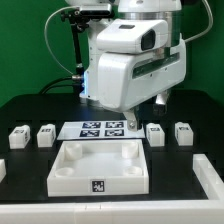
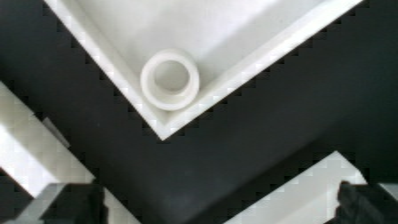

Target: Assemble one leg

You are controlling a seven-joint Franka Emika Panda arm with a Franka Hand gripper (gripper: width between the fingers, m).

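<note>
- Four legs lie on their sides in a row on the black table (image 1: 30,200), none held.
- At the exterior view's left: one leg (image 1: 18,137) and another leg (image 1: 45,134) just beside it.
- At the exterior view's right: a third leg (image 1: 155,133) and a fourth leg (image 1: 183,132).
- The marker board (image 1: 103,128) lies between the two pairs, apart from them.
- The tray (image 1: 75,180) sits in front of the board, open side up, with a tag on its front wall.
- The wrist view looks down on one tray (image 2: 231,30) corner with its round socket (image 2: 169,80); the socket has nothing in it.
- The gripper (image 2: 210,205) hangs above that corner with its fingers (image 2: 54,205) spread wide and nothing between them.
- In the exterior view the gripper can be seen.
- White parts are cut off at both edges; can't tell what they are.
</note>
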